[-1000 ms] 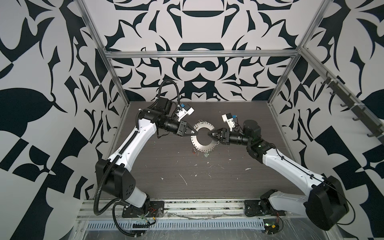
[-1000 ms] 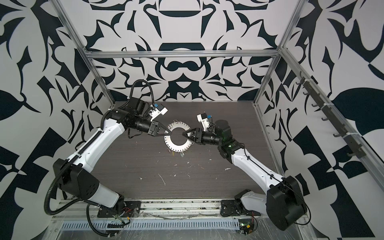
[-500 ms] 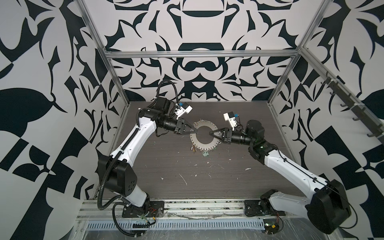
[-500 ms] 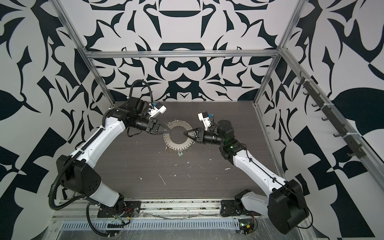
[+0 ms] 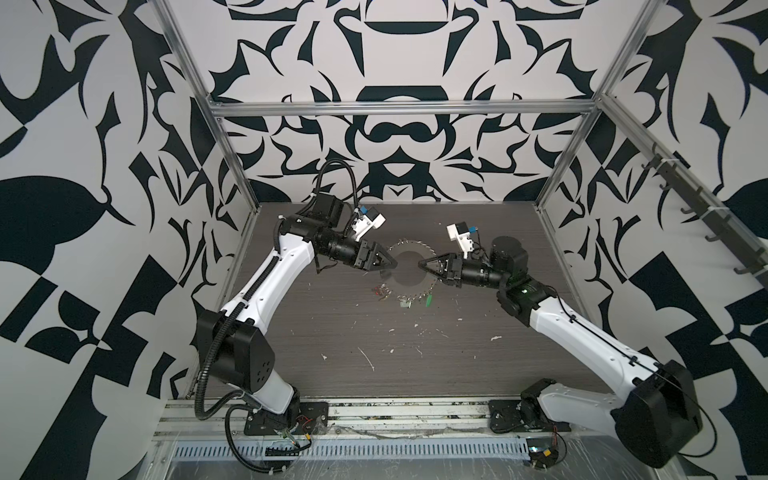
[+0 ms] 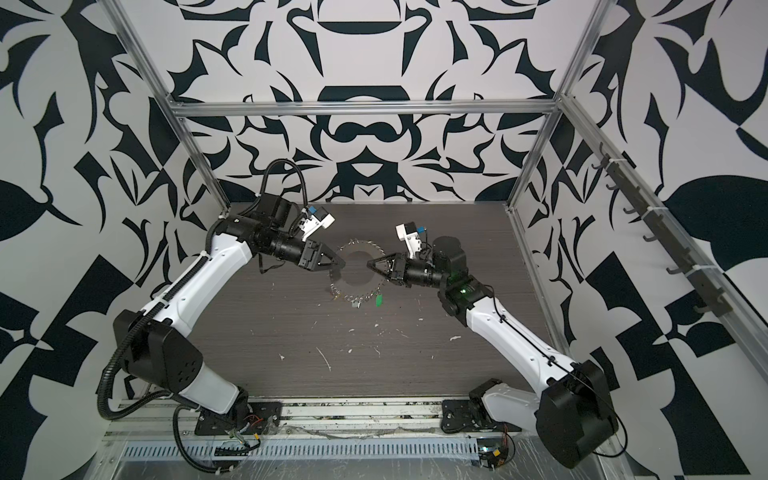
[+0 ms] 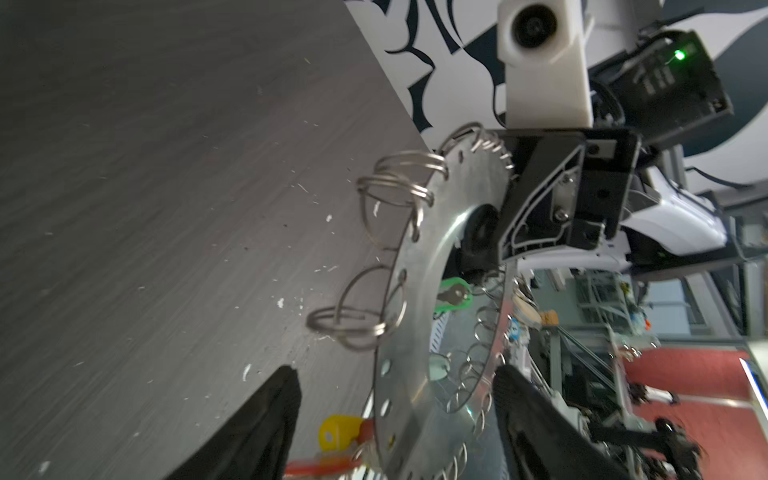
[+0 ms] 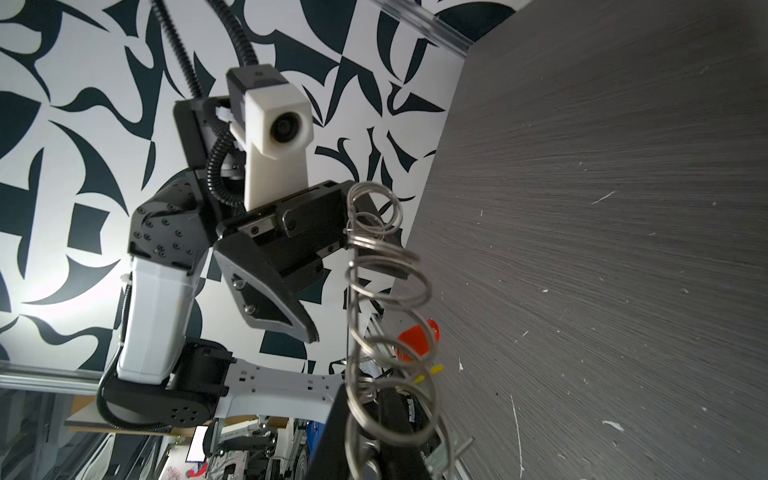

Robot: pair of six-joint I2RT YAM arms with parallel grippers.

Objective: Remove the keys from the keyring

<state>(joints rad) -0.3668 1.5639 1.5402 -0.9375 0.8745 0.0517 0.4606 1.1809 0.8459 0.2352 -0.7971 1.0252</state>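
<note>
Over the dark wood-grain table [image 5: 316,324], the right gripper [image 5: 420,264] is clenched on the flat grey metal keyring disc [image 5: 415,249] at 3 o'clock, probably steadying it. The left gripper [image 5: 394,263] at 9 o'clock gapes released around the rim. Small silvery tagged keys [image 5: 405,304] dangle near 6 o'clock.

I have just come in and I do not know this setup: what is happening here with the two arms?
The right gripper is clamped on the rim of the keyring and holds it tilted over the table. The left gripper is open, its fingers on either side of the opposite rim. The keys, one with a green tag, hang from its wire loops.
</note>
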